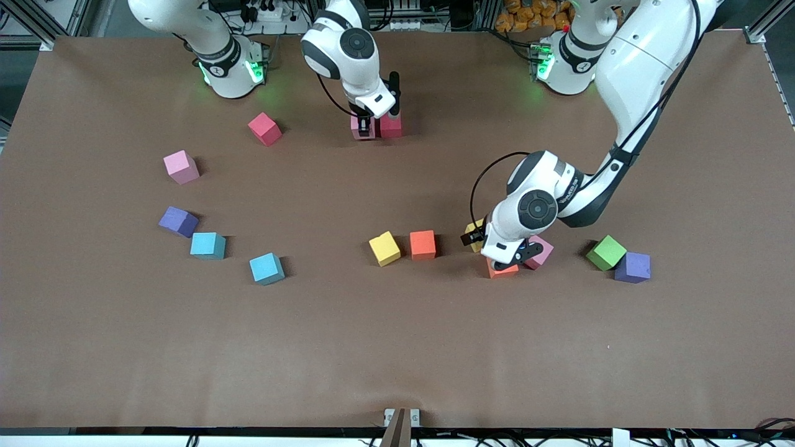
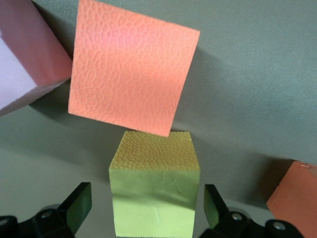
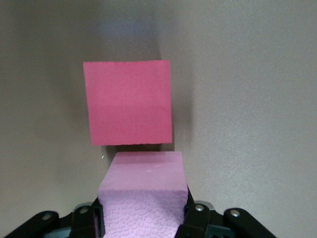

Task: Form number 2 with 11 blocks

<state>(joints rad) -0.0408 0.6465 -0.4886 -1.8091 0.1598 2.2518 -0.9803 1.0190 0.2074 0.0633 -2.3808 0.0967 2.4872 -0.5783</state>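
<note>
**A:** Front view first: we see a pink block [image 1: 362,128] touching a crimson block [image 1: 391,125] near the robots' bases, about midway along the table. That pair is all we have of the number 2.

**B:** And the right gripper [image 1: 366,126]?

**A:** We see it straight down on that pink block [image 3: 144,196], fingers [image 3: 92,220] pressed against two of its sides, so it is clamped on the cube. In the right wrist view the crimson block [image 3: 129,102] sits just past it, the two faces meeting or nearly so.

**B:** What do we have at the left gripper [image 1: 497,248]?

**A:** It is low over a cluster toward the left arm's end. In the left wrist view a yellow block [image 2: 154,188] stands between its fingers [image 2: 77,204], which are spread wide with a gap on each side, so nothing is gripped. An orange block [image 2: 130,79] touches the yellow one at a corner, and a second pink block [image 2: 25,54] lies beside the orange one.

**B:** In the front view?

**A:** We see the yellow block [image 1: 475,234] mostly hidden by the wrist, the orange block [image 1: 502,269] and the pink one [image 1: 539,251] peeking out below it.

**B:** The loose cubes?

**A:** A green block [image 1: 606,252] touching a purple block [image 1: 632,267] farther toward the left arm's end; another yellow [image 1: 384,248] and orange [image 1: 423,244] side by side mid-table; toward the right arm's end, two light blue blocks [image 1: 267,268], a purple, a pink and a crimson, all apart except the purple and one light blue, which touch at a corner.
</note>
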